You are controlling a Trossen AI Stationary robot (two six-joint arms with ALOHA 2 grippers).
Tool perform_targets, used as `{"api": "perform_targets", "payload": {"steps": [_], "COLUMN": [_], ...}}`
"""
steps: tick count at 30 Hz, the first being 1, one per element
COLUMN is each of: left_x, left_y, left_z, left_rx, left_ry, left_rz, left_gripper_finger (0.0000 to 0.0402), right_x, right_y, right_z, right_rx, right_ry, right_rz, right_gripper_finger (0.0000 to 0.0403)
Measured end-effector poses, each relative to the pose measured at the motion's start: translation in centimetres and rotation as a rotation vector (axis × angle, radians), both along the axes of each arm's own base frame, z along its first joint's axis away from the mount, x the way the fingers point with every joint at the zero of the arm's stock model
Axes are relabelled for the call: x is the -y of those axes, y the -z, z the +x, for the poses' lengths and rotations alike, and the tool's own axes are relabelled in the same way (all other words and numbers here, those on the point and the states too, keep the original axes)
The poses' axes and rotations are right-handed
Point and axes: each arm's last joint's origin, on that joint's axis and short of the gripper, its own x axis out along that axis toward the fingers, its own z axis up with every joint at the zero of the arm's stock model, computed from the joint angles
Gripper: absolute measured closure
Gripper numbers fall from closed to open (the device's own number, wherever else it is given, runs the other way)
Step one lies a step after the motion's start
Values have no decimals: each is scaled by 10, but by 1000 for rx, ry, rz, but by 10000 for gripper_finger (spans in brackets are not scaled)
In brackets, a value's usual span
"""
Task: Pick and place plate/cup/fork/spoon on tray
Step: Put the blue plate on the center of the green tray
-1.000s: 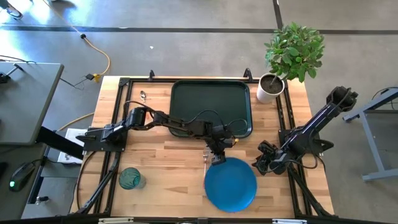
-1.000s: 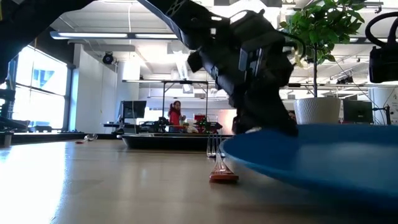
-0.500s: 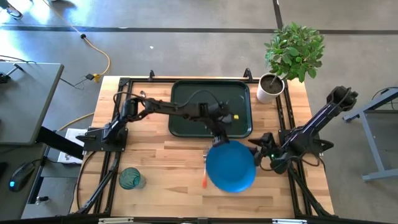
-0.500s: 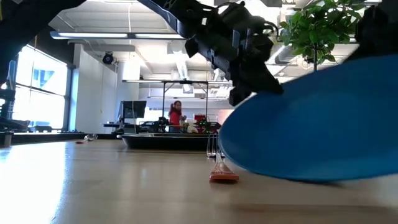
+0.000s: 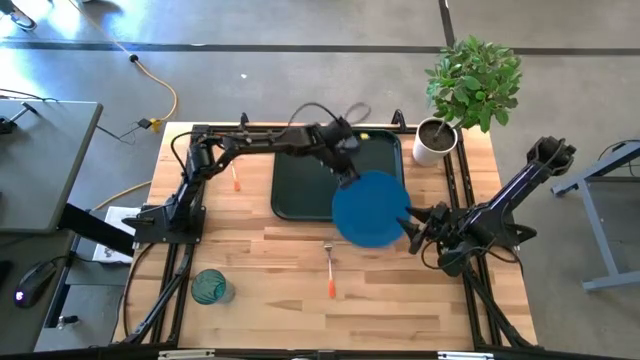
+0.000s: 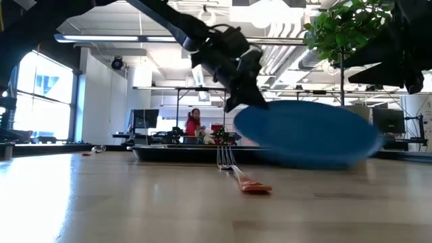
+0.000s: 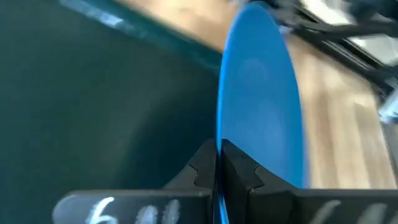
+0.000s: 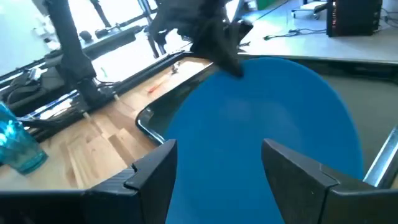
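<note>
My left gripper [image 5: 348, 176] reaches over the dark-green tray [image 5: 300, 170] and is shut on the bright-blue plate [image 5: 370, 208]. The plate hangs over the tray's near right corner. In the low view the plate [image 6: 307, 135] is in the air, nearly level. My right gripper [image 5: 412, 223] is open beside the plate's right edge; in its wrist view its fingers [image 8: 155, 177] stand apart before the plate [image 8: 261, 118]. The fork [image 5: 329, 270] lies flat on the table near the tray. The spoon [image 5: 235, 178] lies left of the tray. The teal cup [image 5: 208, 287] stands at the near left. My left gripper pinches the plate's rim [image 7: 219, 140] at its far left side [image 5: 349, 186] between its two fingers, one above and one below. The fingers come slanting down from the table's far left. The plate is lifted clear, nearly level, above the tray's near right corner.
A white pot with a green plant [image 5: 434, 142] stands at the far right, beside the tray. Black frame rails [image 5: 190, 200] run along the table's left and right sides. Bare wood lies between the cup and the fork.
My left gripper has lifted the plate off the near part of the table and carried it toward the far edge, over the tray's near right corner. The plate tipped on the way and is now nearly level. The fork, once half under it, lies bare. My right gripper has moved a little toward the plate.
</note>
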Motion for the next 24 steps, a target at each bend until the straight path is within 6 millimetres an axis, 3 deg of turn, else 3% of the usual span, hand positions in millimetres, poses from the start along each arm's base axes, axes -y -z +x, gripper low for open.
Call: {"api": "perform_targets", "payload": {"steps": [11,18,24], "left_x": [-66,-98,-104], "left_y": [-17,2,18], "left_z": [-38,-69,-81], "left_rx": [16,-129,-168], "left_ry": [-137,-263,-282], "left_rz": [-21,38,8], "left_gripper_finger": [400,400,398], "right_x": [0,0,-2], "right_y": [0,1,10], "right_z": [0,0,4], "right_rx": [-5,-6,-9], "right_ry": [-8,-8,26], "right_rz": [7,6,1], "right_gripper_finger": [177,177,177]}}
